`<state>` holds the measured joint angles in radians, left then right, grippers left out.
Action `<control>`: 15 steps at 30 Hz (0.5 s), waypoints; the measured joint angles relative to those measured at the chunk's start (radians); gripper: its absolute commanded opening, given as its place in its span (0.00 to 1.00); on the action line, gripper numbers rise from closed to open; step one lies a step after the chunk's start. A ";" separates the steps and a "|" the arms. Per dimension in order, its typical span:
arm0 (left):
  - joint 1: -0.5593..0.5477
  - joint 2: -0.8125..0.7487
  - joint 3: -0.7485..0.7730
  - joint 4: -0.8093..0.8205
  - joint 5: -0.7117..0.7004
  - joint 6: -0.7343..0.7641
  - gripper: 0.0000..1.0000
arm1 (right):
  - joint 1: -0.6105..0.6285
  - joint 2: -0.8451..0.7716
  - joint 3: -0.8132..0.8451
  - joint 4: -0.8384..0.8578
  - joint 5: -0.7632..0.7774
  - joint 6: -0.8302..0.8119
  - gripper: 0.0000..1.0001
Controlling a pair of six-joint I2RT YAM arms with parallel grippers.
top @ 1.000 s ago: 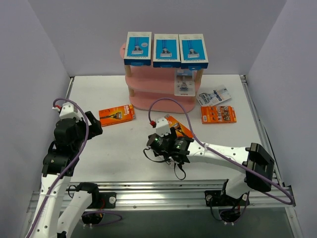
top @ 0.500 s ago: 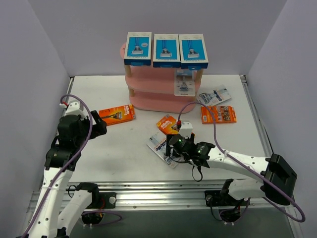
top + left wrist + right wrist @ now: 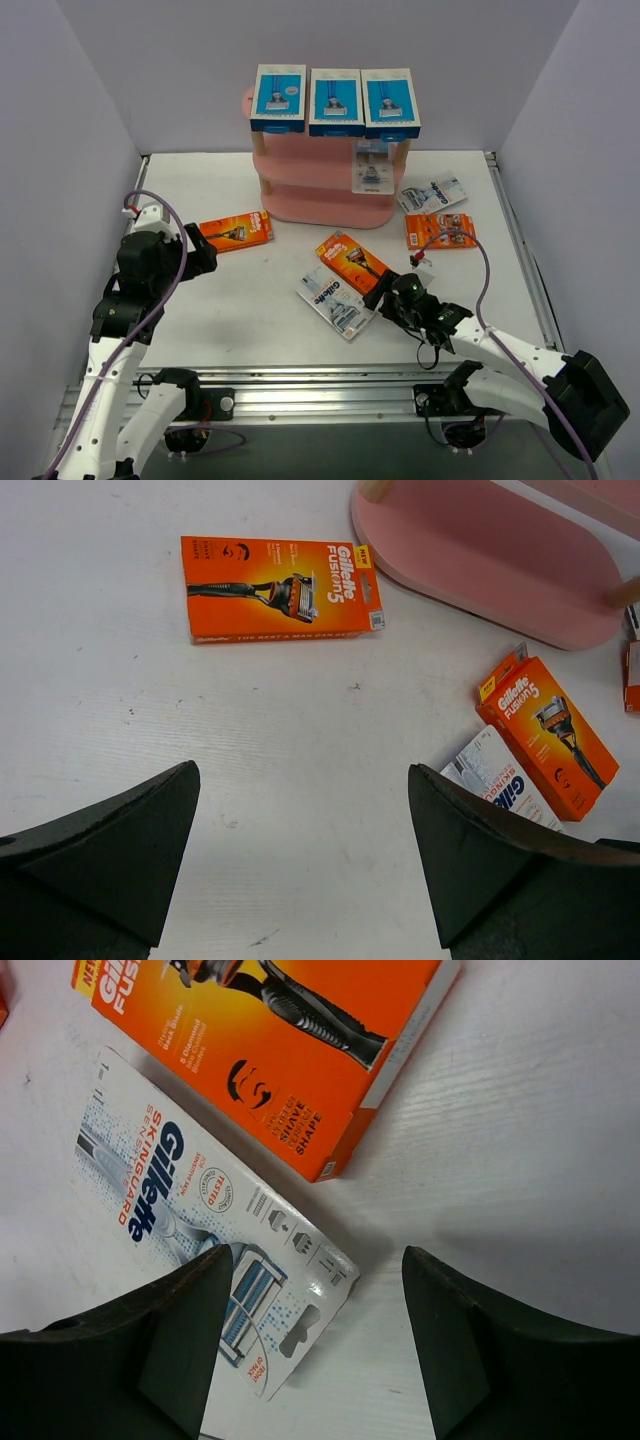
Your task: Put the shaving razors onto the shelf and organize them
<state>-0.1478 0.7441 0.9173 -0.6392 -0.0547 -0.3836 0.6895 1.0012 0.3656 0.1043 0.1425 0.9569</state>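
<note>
**Five packs still loose: hazards at the next pick**

Both arms' jaws stand apart, holding nothing. The right jaws hover over a grey blister pack (image 3: 190, 1230) that lies against an orange pack (image 3: 250, 1020) on the surface (image 3: 250, 300). Closing here could catch both packs or skid the flat one away. On the shelf (image 3: 320, 205), the three blue boxes (image 3: 336, 100) lying flat could slide if nudged.

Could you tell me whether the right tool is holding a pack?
No, the right tool stands open and empty near the orange pack and clear pack.
</note>
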 measured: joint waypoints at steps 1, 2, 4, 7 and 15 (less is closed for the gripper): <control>0.000 0.001 0.000 0.000 0.001 0.000 0.94 | -0.016 0.000 -0.018 0.019 -0.021 0.011 0.63; 0.000 0.002 0.000 0.000 0.002 0.000 0.94 | -0.029 0.001 -0.035 0.037 -0.040 0.018 0.63; 0.000 0.004 0.000 0.000 0.004 0.000 0.94 | -0.051 0.004 -0.064 0.068 -0.071 0.037 0.63; -0.001 0.008 0.000 0.000 0.008 0.000 0.94 | -0.069 0.020 -0.096 0.127 -0.115 0.063 0.61; -0.001 0.008 0.000 0.000 0.011 0.000 0.94 | -0.082 0.065 -0.135 0.253 -0.202 0.114 0.47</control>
<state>-0.1490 0.7521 0.9173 -0.6388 -0.0437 -0.3836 0.6075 1.0660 0.2310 0.3576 -0.0593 1.0710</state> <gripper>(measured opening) 0.941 0.495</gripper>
